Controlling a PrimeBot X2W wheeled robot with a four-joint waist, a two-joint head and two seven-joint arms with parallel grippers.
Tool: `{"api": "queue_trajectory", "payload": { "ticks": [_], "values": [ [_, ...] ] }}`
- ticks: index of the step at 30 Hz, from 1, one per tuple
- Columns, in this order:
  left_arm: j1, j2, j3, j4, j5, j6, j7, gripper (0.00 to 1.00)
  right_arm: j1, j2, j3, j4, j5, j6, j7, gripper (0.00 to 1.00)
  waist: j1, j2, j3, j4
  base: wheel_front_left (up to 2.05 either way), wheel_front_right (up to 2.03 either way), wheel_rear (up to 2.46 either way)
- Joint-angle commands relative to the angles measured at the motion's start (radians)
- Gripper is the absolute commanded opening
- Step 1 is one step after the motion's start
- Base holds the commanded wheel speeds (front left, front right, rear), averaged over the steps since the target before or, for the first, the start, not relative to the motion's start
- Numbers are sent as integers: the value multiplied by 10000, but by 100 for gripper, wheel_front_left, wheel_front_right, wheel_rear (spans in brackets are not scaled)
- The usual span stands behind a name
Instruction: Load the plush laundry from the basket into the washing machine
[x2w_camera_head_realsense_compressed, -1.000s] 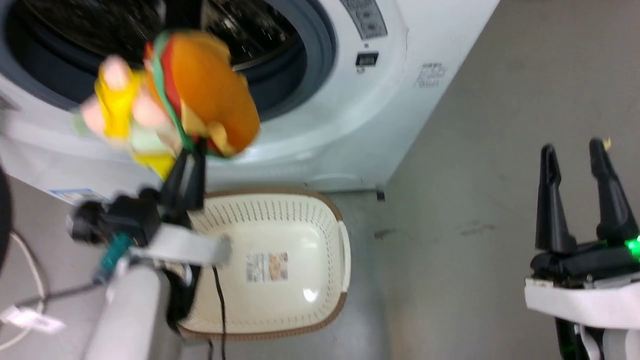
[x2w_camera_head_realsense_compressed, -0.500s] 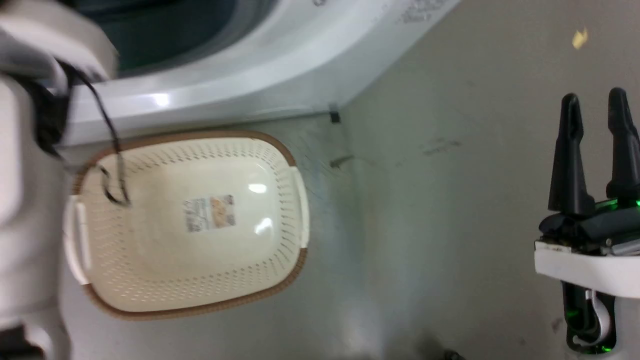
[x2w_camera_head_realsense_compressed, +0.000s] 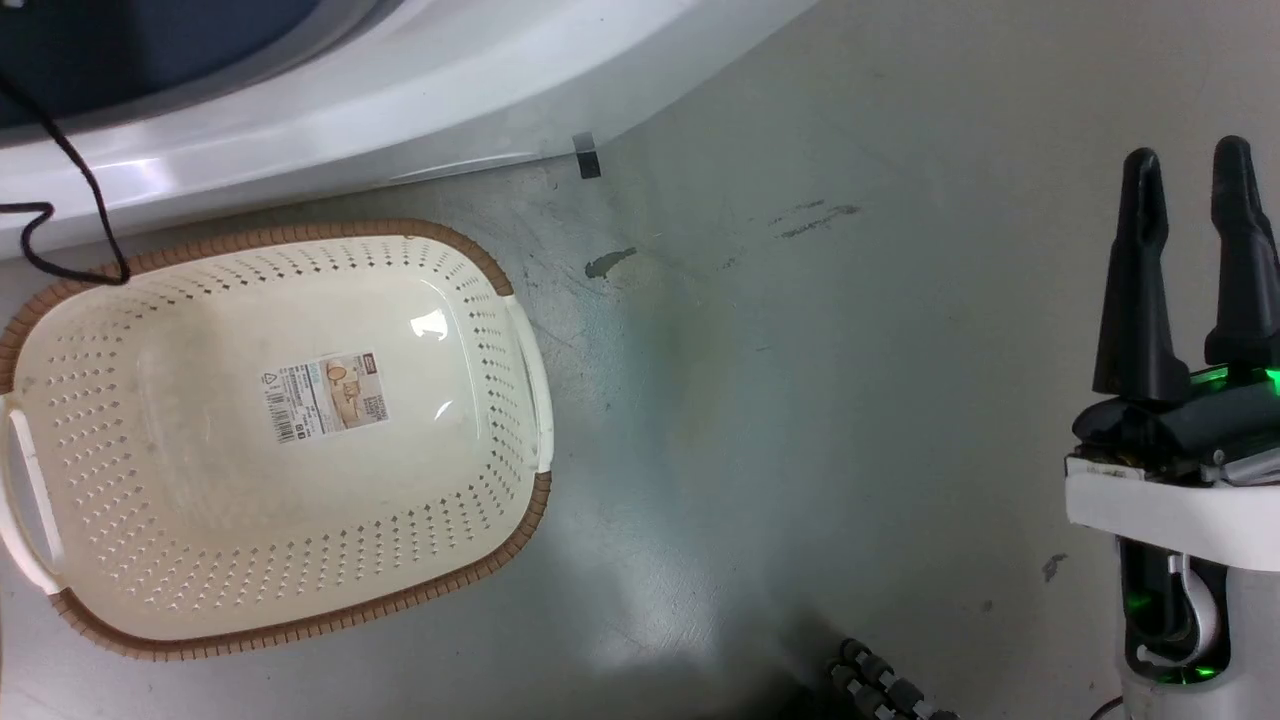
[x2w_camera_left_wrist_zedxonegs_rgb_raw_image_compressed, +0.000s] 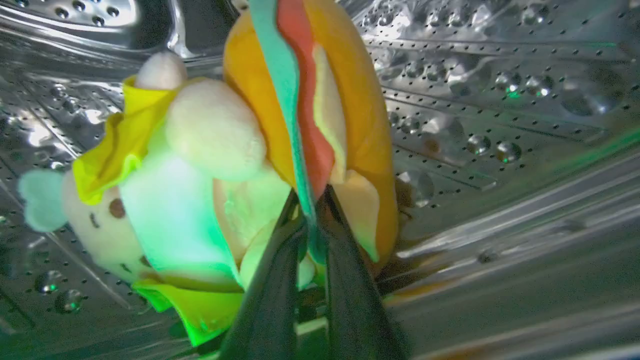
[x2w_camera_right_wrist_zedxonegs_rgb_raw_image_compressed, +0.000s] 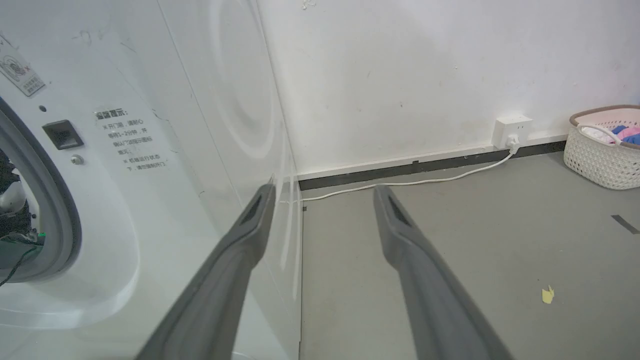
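Observation:
In the left wrist view my left gripper (x2w_camera_left_wrist_zedxonegs_rgb_raw_image_compressed: 310, 200) is shut on the burger edge of the plush laundry (x2w_camera_left_wrist_zedxonegs_rgb_raw_image_compressed: 215, 150), a beige doll in yellow clothing joined to an orange, green and red burger. The toy hangs inside the washing machine's shiny steel drum (x2w_camera_left_wrist_zedxonegs_rgb_raw_image_compressed: 500, 100). The cream basket (x2w_camera_head_realsense_compressed: 150, 560) with its brown rim sits on the floor below the washing machine (x2w_camera_head_realsense_compressed: 400, 90) in the head view, holding just its paper label (x2w_camera_head_realsense_compressed: 325, 397). My right gripper (x2w_camera_head_realsense_compressed: 1190, 160) stands open at the right, over bare floor. The right wrist view shows the washing machine (x2w_camera_right_wrist_zedxonegs_rgb_raw_image_compressed: 150, 150) front and side.
A black cable (x2w_camera_head_realsense_compressed: 70, 180) hangs across the washer front to the basket rim. A second basket (x2w_camera_right_wrist_zedxonegs_rgb_raw_image_compressed: 605, 145) with coloured clothes stands by the wall, near a wall socket (x2w_camera_right_wrist_zedxonegs_rgb_raw_image_compressed: 511, 130) and white cord. A yellow scrap (x2w_camera_right_wrist_zedxonegs_rgb_raw_image_compressed: 548, 295) lies on the grey floor.
The head camera has tilted down, so only an edge of the washer opening still shows, and my left arm and the toy have left that view. The basket now lies lower left. The right gripper stays open.

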Motion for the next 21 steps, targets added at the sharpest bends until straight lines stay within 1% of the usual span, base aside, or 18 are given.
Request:
{"api": "queue_trajectory", "payload": {
  "ticks": [1,4,9,10,11,12,16,21],
  "values": [
    [-281,108,-16,230,32,-30,89,0,-137,-8,32,47,37,-7,-46,100,-2,-1,-7,1,0,0,0],
    [-465,109,-145,636,68,-35,136,0,-135,-8,3,62,-6,-7,-46,100,-2,-1,-50,47,0,0,0],
    [-425,-100,-385,1058,38,-47,-252,0,-110,-8,-28,104,-178,-7,-46,100,-2,-1,-301,234,0,0,0],
    [-352,-172,-417,1146,-15,-52,-358,20,-103,-8,-34,112,-218,-7,-46,100,-2,-1,-394,278,0,0,0],
    [-258,-241,-451,1243,-61,-55,-460,95,-85,-8,-49,131,-258,-7,-46,100,-2,-1,-509,332,0,0,0],
    [-154,-309,-481,1350,-101,-57,-558,100,-62,-8,-64,153,-305,-7,-46,100,-2,-1,-640,396,0,0,0],
    [394,-591,-446,1771,-351,1,-1229,100,64,-8,-131,210,-628,-7,-46,100,-2,-1,-1364,682,0,0,0],
    [1468,-1025,-293,2152,-878,-19,-2628,100,449,-8,-291,278,-998,-7,-46,100,-2,-1,-2568,1122,0,0,0]
  ]
}}
